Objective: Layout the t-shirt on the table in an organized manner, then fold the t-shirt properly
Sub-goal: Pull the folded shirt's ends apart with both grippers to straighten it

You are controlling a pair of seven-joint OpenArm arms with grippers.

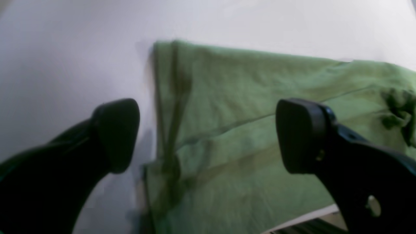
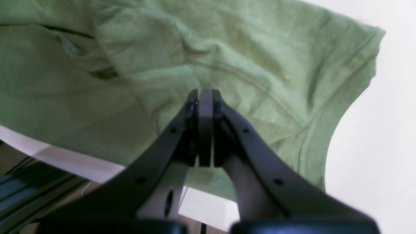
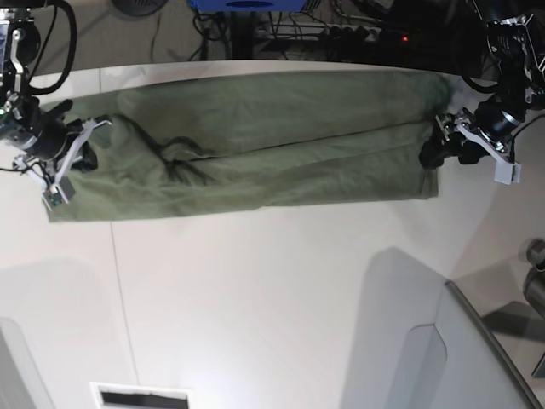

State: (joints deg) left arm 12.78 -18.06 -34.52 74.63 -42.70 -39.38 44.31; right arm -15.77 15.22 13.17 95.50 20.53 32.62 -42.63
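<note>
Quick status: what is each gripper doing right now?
Left gripper: open, empty, over the hem end of the olive-green cotton t-shirt.
Right gripper: shut; whether it pinches fabric cannot be told.

Olive t-shirt point(image 3: 272, 141) folded lengthwise, table point(image 3: 255, 290)

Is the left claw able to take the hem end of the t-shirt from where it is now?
Probably yes: the left claw is open right over the t-shirt hem, nothing between.
</note>
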